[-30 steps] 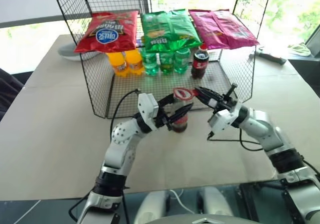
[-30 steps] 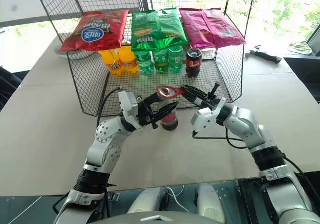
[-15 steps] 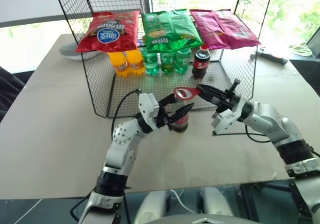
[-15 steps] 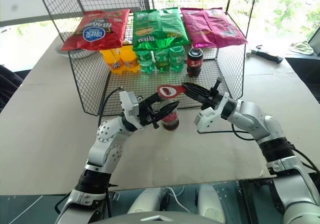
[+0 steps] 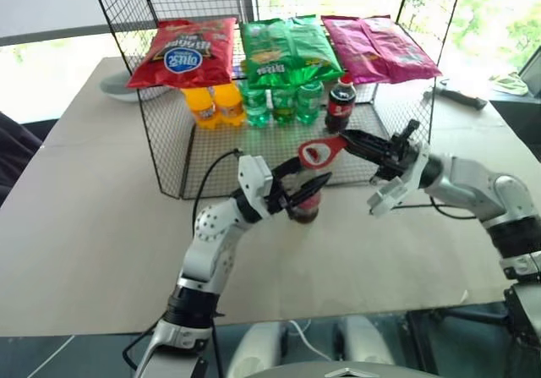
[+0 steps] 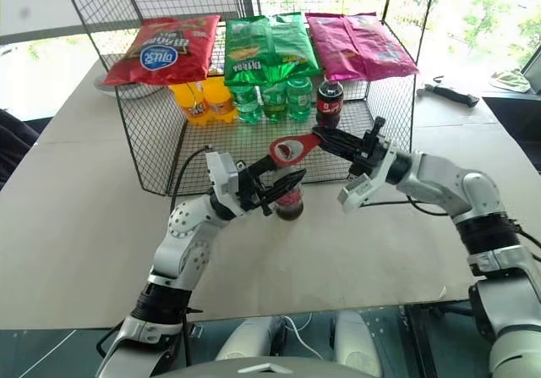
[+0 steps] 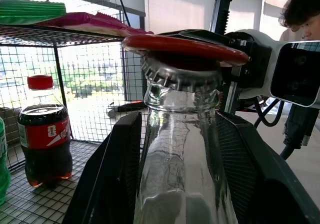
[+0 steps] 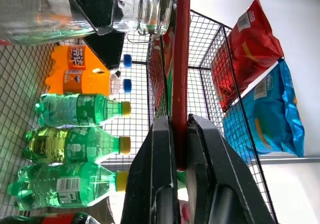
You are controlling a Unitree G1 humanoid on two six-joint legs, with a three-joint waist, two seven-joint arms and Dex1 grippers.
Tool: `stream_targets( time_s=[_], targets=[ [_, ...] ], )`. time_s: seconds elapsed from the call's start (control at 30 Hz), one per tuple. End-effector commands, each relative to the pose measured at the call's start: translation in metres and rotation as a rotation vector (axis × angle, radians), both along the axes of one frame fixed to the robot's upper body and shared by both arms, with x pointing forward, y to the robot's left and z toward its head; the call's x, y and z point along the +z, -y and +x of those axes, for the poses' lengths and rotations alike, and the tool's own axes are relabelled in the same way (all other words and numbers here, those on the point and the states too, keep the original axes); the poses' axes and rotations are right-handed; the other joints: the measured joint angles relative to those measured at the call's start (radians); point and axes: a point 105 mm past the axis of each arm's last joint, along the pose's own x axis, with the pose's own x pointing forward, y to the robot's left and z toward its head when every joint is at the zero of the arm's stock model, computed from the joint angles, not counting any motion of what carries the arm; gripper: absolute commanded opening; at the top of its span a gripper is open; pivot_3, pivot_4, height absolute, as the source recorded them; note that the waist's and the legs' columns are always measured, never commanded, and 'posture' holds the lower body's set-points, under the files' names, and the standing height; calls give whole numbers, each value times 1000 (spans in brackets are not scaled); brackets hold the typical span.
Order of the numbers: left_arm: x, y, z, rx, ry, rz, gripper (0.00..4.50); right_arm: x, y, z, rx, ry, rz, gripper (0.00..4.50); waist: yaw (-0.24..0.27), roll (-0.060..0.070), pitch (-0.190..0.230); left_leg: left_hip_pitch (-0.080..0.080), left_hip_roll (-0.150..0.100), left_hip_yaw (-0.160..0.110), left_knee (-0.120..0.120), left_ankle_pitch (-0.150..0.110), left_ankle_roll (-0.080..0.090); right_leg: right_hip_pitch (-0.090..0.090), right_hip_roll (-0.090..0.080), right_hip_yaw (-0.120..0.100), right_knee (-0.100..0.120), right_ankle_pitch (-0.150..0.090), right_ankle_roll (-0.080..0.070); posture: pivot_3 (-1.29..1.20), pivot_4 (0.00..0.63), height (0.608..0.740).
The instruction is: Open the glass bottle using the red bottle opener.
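The table (image 5: 84, 209) carries a wire rack (image 5: 169, 154) at its far middle, with crisp bags (image 5: 283, 48) on the top shelf and plastic drink bottles (image 5: 270, 103) beneath, including a plastic cola bottle (image 5: 340, 106) with a red screw cap. That stock sits at about twelve o'clock from the work, well apart, so the near tabletop serves as the working spot.

The glass bottle (image 5: 306, 205) stands upright on the table just in front of the rack, at the centre of the scene. The left gripper (image 5: 296, 190) reaches in from about eight o'clock with its two black fingers either side of the glass body, part-way open and closed against the bottle; I judge this is to brace it so that a pry at the top cannot tip or spin it.

The right gripper (image 5: 359, 144) comes in from about three o'clock, fingers clamped fully together on the handle of the red bottle opener (image 5: 318, 152). Gripping the far end of the handle leaves the ring head free and gives the longest lever.

In the left wrist view the opener's head sits tilted over the crown cap (image 7: 181, 73), which is on the neck and looks unbent, so the bottle appears unopened. I judge that the step in hand is seating and levering the head under the cap's rim; if the ring is not hooked under the edge, it may skid off
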Motion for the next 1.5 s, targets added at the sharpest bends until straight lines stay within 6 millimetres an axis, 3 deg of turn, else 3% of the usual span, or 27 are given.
stream_targets(
  time_s=[0.03, 0.53, 0.83, 1.07, 1.27, 1.5],
  targets=[
    [-13, -4, 4, 28, -53, 24, 1817, 20, 5, 0, -14, 79, 26, 0, 0, 0, 0, 0, 0, 0, 0, 0, 0, 0, 0, 0, 0, 0, 0, 0, 150, 740],
    [-16, -8, 3, 35, -64, 29, 1817, 39, -4, -18, 70, 142, 140, 0, 0, 0, 0, 0, 0, 0, -2, 0, 0, 0, 0, 0, -2, 0, 0, 0, 150, 740],
    [-15, -9, 3, 38, -64, 24, 1817, 41, 12, -6, -4, 44, 313, 0, -1, 0, 0, 0, 0, 0, -2, 0, 0, 0, 0, 0, -2, 0, 0, 0, 150, 740],
    [-13, -11, 4, 38, -64, 20, 1817, 28, 19, 3, -67, -85, 451, 0, -1, 0, 0, 0, 0, 0, -2, 0, 0, 0, 0, 0, -3, 0, 0, 0, 150, 740],
    [-13, -11, 4, 37, -63, 21, 4477, 19, 18, 4, -88, -152, 502, 0, -2, 1, 2, -2, 0, 0, -3, 0, 0, -2, 0, 0, -3, 0, 0, 0, 150, 740],
    [-14, -12, 0, 29, -51, 36, 4477, 17, 20, 4, -108, -169, 506, 0, -1, 1, 2, -4, 0, 0, -6, 0, 0, -3, 0, 0, -8, 0, 0, 0, 150, 740]
  ],
)
